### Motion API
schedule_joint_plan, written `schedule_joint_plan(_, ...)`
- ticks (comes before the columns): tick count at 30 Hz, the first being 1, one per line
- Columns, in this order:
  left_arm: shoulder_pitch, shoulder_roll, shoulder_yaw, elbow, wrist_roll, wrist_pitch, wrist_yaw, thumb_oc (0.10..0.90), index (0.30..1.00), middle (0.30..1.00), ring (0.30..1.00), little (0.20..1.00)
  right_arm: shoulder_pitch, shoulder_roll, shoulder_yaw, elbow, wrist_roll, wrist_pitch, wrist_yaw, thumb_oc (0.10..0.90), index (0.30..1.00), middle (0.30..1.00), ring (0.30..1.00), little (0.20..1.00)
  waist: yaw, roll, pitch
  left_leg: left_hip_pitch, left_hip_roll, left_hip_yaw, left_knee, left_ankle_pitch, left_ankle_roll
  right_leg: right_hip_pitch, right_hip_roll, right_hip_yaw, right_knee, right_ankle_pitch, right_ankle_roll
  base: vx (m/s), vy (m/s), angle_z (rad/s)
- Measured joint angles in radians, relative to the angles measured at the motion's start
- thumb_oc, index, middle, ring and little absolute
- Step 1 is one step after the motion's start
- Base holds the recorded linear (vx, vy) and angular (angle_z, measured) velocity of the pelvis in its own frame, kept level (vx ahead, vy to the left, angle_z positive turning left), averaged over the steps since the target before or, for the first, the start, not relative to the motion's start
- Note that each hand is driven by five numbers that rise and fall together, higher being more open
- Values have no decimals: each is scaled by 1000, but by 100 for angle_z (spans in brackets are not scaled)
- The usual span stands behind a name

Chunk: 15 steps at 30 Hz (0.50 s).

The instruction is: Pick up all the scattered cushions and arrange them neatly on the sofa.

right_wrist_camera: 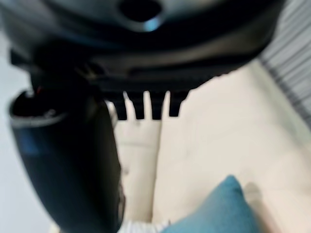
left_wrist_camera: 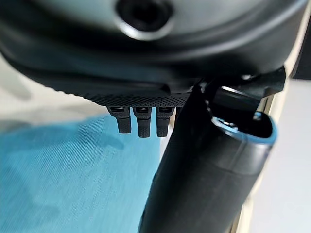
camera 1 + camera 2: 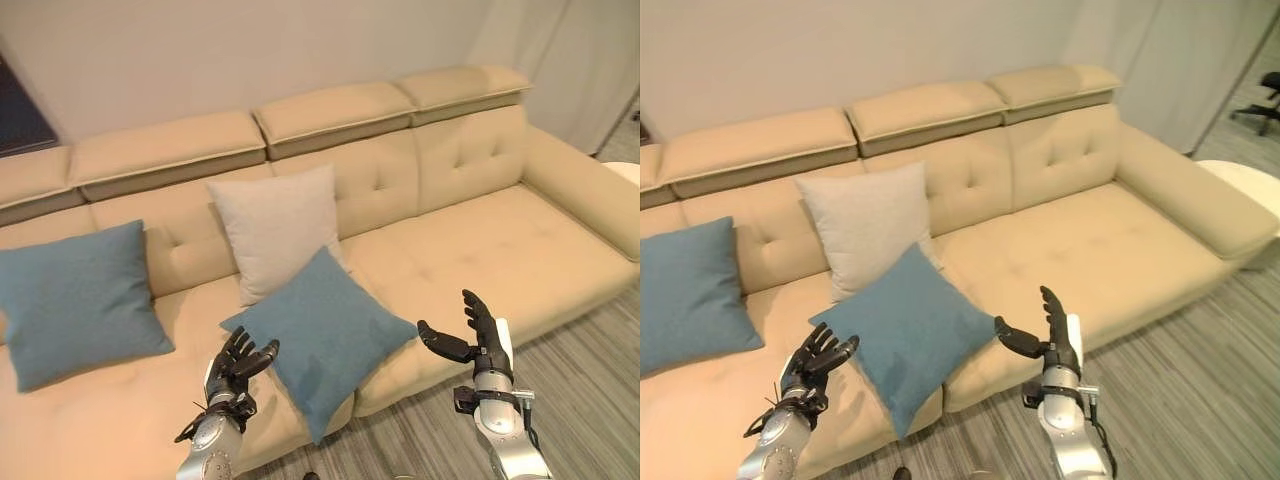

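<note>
A blue cushion [image 3: 325,335] lies with one corner at the front edge of the beige sofa [image 3: 500,240], resting against a cream cushion [image 3: 278,230] that rests on the backrest. A second blue cushion [image 3: 80,300] leans at the sofa's left end. My left hand [image 3: 238,365] is open just left of the front blue cushion [image 2: 58,179], not touching it. To that cushion's right my right hand [image 3: 478,335] is open too, a short gap away, with the cushion's corner [image 1: 221,208] showing past it.
Striped grey carpet [image 3: 590,390] runs in front of the sofa. The sofa's right seat and armrest [image 3: 1185,195] are bare. A white round object [image 3: 1245,185] stands past the armrest at the right.
</note>
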Motion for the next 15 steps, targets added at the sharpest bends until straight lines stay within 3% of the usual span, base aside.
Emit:
schedule_joint_plan(1,-2,2,-2,8,7,0,1,800,900,900,900,900,4,1,-4,1,-6,0,1,800,900,900,900,900,-14,2,0,-8,2,-21,12,3,-7,14,6,49,-56,26,16,111,-198,118)
schedule_joint_plan(2,-10,10,-4,19,23,0,1,800,900,900,900,900,16,1,-16,4,-11,0,0,800,900,900,900,900,-28,-9,1,-10,0,-67,28,-1,-22,48,10,117,-163,92,26,122,-224,126)
schedule_joint_plan(3,-9,22,-2,27,39,1,0,800,900,900,900,900,17,0,-23,36,-14,1,0,800,900,900,900,900,-26,-38,-13,-4,-6,-92,24,-7,-46,67,17,138,-217,139,17,102,-183,115)
schedule_joint_plan(4,-10,10,-3,44,50,3,-4,800,900,900,900,900,10,-16,-30,69,-17,10,1,800,900,900,900,900,-17,-46,-19,10,4,-103,16,-18,-75,74,28,108,-227,148,-4,95,-212,62)
schedule_joint_plan(8,24,-46,-32,48,55,28,-32,800,900,900,900,900,-15,-101,-61,110,-28,22,2,800,900,900,900,900,-8,7,-48,-7,94,-71,15,-22,-105,106,107,34,-271,158,-55,105,-166,36)
schedule_joint_plan(12,1,-50,-62,156,55,65,-72,800,900,900,900,900,-150,-145,-54,254,-14,26,2,800,900,900,900,900,-9,9,-55,11,156,-74,-31,-4,-133,155,161,1,-356,188,-85,109,-96,13)
schedule_joint_plan(15,-26,-55,-68,251,51,98,-74,800,900,900,900,900,-249,-188,-3,343,31,28,14,800,900,900,900,900,-7,10,-63,2,173,-87,-59,12,-158,154,173,-20,-387,204,-92,44,-27,14)
